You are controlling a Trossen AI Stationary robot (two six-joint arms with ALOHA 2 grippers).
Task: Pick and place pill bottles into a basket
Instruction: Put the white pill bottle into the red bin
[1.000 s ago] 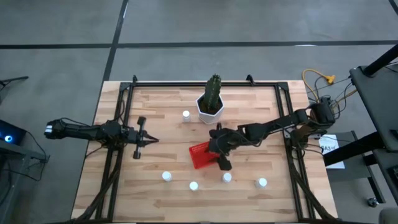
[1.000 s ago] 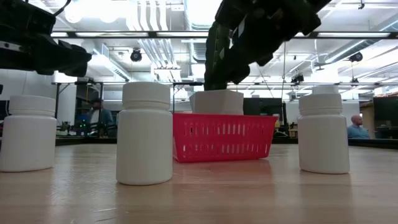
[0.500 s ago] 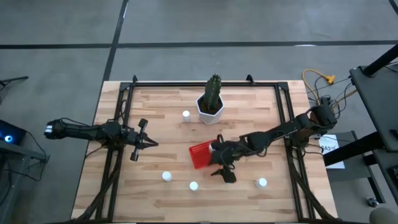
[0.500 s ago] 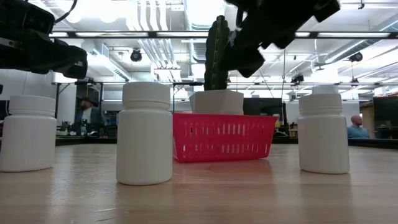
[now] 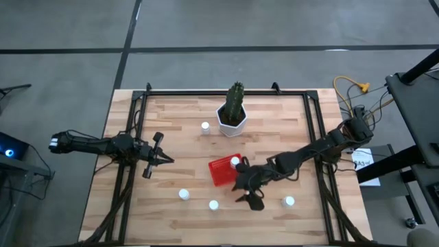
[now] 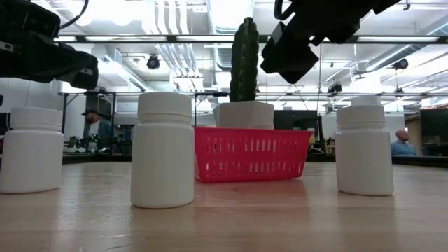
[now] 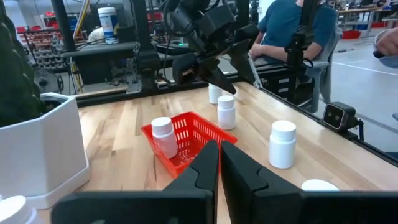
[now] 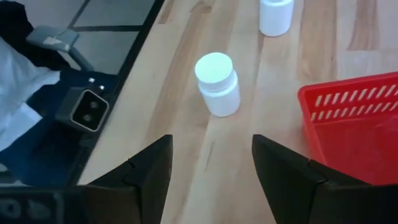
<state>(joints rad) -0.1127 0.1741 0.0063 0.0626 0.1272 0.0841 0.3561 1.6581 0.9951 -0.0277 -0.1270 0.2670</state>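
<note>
1. The right gripper (image 5: 248, 200) is hovering low centre in the high view, fingers (image 8: 149, 171) spread and empty, above a bottle (image 8: 217, 83) on the tabletop (image 5: 178, 151).
2. It should be centring that cap between the fingers before descending.
3. The basket (image 5: 222, 171), just beside it, is holding one bottle (image 5: 235, 162).
4. The left gripper (image 5: 159, 159) is waiting at left, fingers closed.

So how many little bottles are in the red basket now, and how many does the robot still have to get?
One pill bottle already stands in the red basket. The right gripper hovers open and empty above the next bottle near the table's front edge. Five are left: that one, three others along the front, and one by the cactus pot. The left gripper waits shut at the left side.
</note>
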